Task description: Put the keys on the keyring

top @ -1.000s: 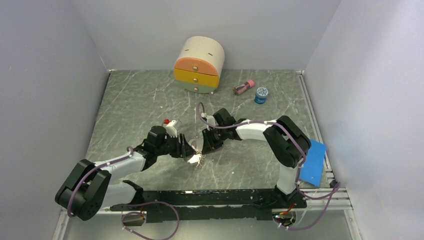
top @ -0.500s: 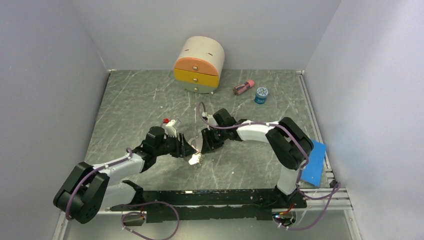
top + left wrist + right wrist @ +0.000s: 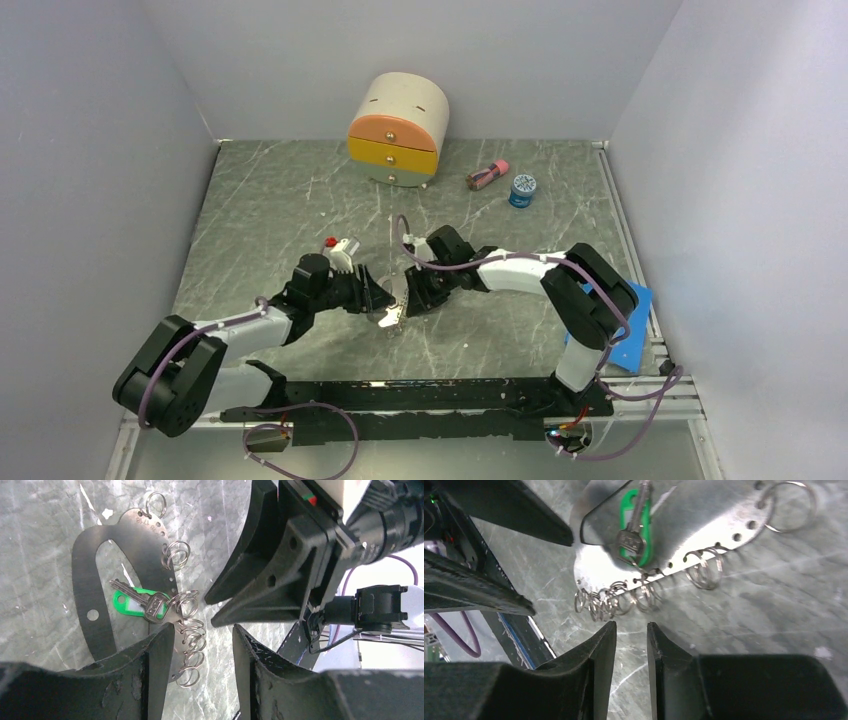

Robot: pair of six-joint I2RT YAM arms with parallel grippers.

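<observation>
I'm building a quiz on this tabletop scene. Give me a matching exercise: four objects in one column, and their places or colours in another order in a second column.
Things:
1. silver key with green plastic head
2. curved flat metal plate with a row of holes
3. rounded cream drawer box with orange, yellow and green fronts
4. small blue-lidded jar

Descriptions:
A. at the table's far edge, centre
B. carries several split rings along one edge
C. lying on the metal plate
D. beside a pink tube

Pairs: 1-C, 2-B, 3-A, 4-D
</observation>
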